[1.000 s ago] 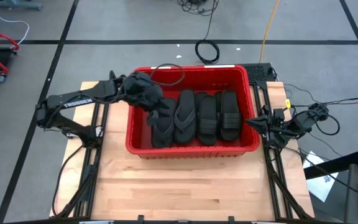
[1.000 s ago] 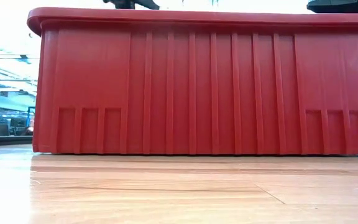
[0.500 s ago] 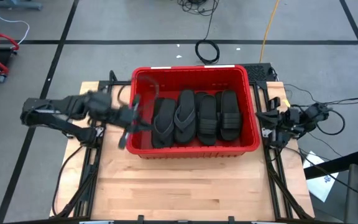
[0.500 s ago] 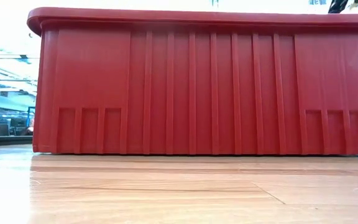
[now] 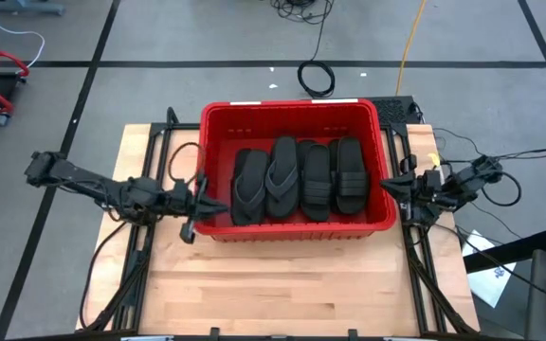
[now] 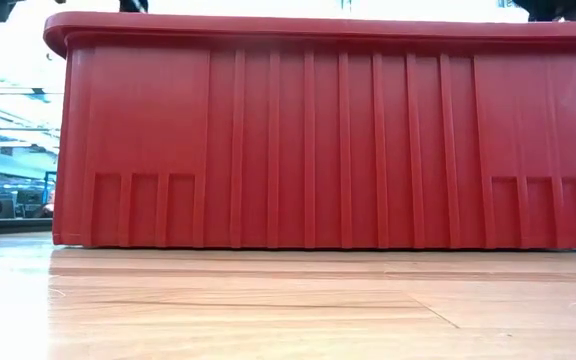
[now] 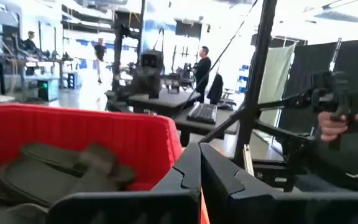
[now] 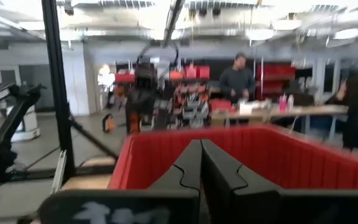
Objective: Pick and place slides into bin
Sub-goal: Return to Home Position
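The red bin stands in the middle of the wooden table and fills the low view. Several black slides lie side by side on its floor, toes toward the near wall; the left wrist view shows one over the rim. My left gripper is shut and hangs with its fingertips over the bin's near left corner, fingers closed on nothing. My right gripper is shut and waits outside the bin's right wall, its fingers together.
Bare wood lies between the bin and the table's near edge. Black frame rails run along both table sides. A coiled cable lies on the floor beyond. People stand in the room behind, and a hand shows at the right.
My left gripper has left the space over the bin's far left corner, swung out over the left wall and gone toward the table's near-left. The arm now is held up and stretched beside the bin. The leftmost slide, partly covered before, lies in full view in the bin.
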Robot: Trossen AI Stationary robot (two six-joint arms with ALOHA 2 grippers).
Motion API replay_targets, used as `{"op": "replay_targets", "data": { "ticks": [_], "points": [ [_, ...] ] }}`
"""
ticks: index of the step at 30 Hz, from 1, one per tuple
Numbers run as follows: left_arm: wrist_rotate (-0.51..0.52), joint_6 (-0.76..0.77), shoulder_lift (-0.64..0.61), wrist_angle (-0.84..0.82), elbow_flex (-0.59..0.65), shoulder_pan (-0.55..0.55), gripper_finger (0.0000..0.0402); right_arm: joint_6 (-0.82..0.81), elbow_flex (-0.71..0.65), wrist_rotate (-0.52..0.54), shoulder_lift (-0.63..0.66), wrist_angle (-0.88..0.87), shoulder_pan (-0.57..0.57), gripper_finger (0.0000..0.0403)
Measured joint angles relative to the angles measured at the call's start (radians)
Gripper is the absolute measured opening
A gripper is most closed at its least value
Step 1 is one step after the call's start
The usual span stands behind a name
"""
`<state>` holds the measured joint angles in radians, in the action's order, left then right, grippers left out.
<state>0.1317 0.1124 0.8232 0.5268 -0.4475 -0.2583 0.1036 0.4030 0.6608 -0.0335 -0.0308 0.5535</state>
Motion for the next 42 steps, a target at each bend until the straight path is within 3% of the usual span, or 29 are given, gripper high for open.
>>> {"op": "replay_targets", "data": {
  "ticks": [3,7,13,17,25,30,35,38,42],
  "points": [
    [0.023,-0.035,-0.108,-0.099,0.017,0.008,0.0,-0.102,0.0,0.003,0.033,-0.1,0.0,0.0],
    [0.126,-0.106,-0.309,-0.263,0.007,0.008,0.0,-0.19,0.029,0.019,0.03,-0.206,0.0,0.0],
    [0.171,-0.019,-0.522,-0.608,-0.035,0.006,0.0,-0.251,0.14,0.016,0.03,-0.373,0.0,0.0],
    [0.189,-0.008,-0.557,-0.7,-0.034,0.006,0.0,-0.253,0.202,0.018,0.03,-0.453,0.0,0.0],
    [0.21,-0.082,-0.598,-0.722,-0.034,0.006,0.0,-0.208,0.243,0.026,0.03,-0.562,0.0,0.0],
    [0.212,-0.119,-0.629,-0.716,-0.034,0.014,0.0,-0.115,0.25,0.116,0.03,-0.548,0.0,0.0],
    [0.23,-0.102,-0.661,-0.725,-0.034,0.033,0.0,-0.127,0.362,0.242,0.03,-0.698,0.0,0.0],
    [0.229,-0.066,-0.669,-0.725,-0.034,0.037,0.0,-0.227,0.47,0.161,0.031,-0.794,0.0,0.0],
    [0.222,-0.028,-0.665,-0.731,-0.034,0.036,0.0,-0.321,0.488,0.001,0.013,-0.814,-0.001,0.0]
  ]
}}
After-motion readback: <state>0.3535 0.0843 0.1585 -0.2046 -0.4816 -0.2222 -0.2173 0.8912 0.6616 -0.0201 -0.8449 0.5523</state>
